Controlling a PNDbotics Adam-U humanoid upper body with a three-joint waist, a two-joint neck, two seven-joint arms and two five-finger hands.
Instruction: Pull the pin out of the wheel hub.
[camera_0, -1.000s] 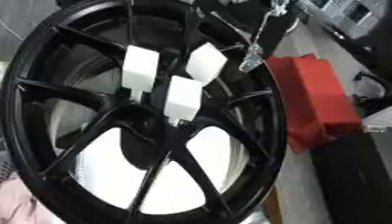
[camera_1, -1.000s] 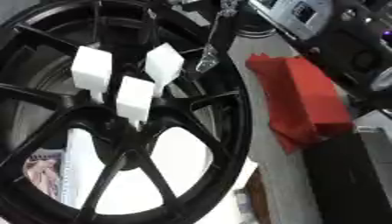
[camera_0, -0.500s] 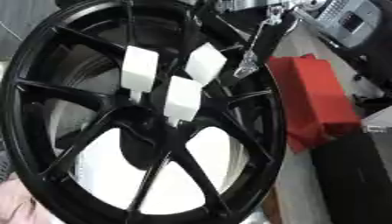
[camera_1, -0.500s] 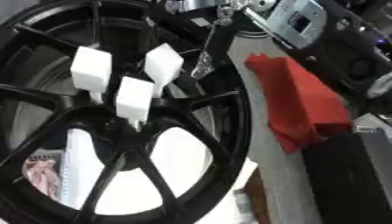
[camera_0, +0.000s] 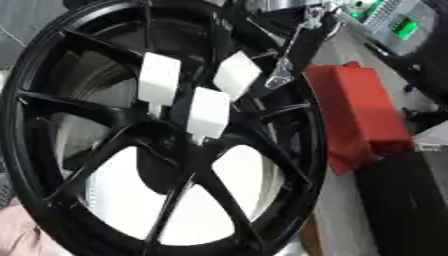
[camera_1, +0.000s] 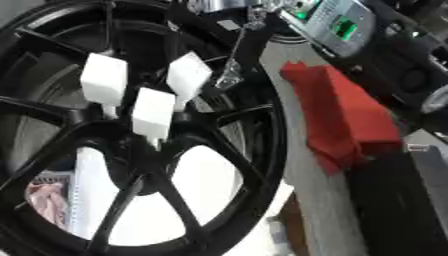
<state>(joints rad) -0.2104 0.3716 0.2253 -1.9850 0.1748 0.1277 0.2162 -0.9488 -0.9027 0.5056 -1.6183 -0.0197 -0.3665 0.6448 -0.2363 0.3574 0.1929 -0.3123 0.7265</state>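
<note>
- A black wheel hub (camera_0: 131, 150) fills the left and centre of the frame, with three white blocks (camera_0: 208, 113) (pins, perhaps) at its middle.
- A red cloth (camera_1: 337, 115) lies on the pale bench (camera_1: 302, 200) at right.
- A grey device (camera_1: 337, 27) sits upper right.
- The right robot hand is visible at the upper right of the wheel.

Black wheel hub (camera_0: 96, 165), white pins (camera_0: 208, 112), red cloth (camera_0: 359, 117)

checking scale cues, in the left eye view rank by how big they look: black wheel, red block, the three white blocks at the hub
1. black wheel, fills most of the view
2. red block
3. white blocks at the hub: the three look much alike, so no ranking among them.
</note>
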